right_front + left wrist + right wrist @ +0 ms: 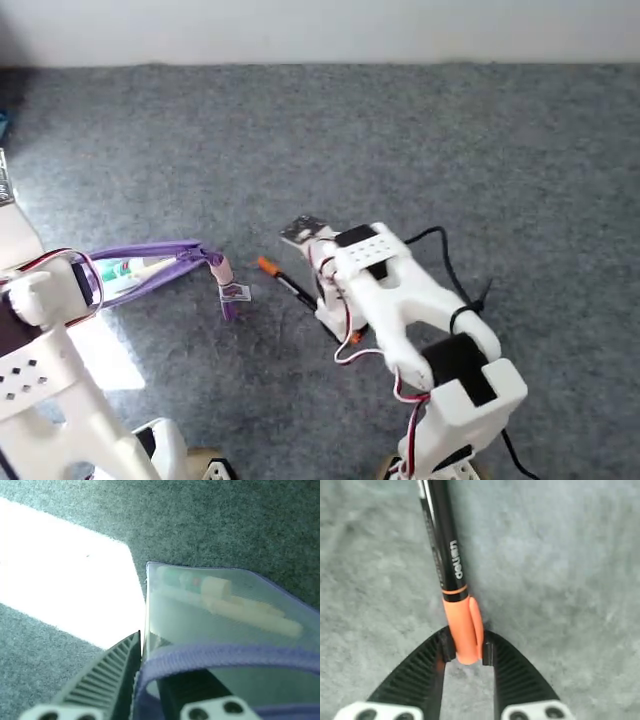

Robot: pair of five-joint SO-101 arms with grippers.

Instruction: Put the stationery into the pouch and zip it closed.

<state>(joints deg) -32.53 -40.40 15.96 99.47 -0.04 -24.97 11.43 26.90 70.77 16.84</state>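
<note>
1 pen (442,555): black barrel, orange cap, on the grey table (450,140), near the pouch.
right gripper (465,649): pinched tight on the pen's cap.
pouch (150,265): clear, purple trim, stationery inside.
left gripper (150,655): clamped on pouch edge.

pen (441,555): the barrel end farthest from the right gripper (465,645) is cut off by the edge.
pouch (225,635): the far side is cut off.
stationery (240,607) inside: pale shapes ahead of the left gripper (149,655), too blurred to tell their kind.
pen, high view: one end is hidden under the right arm (400,300).
</note>
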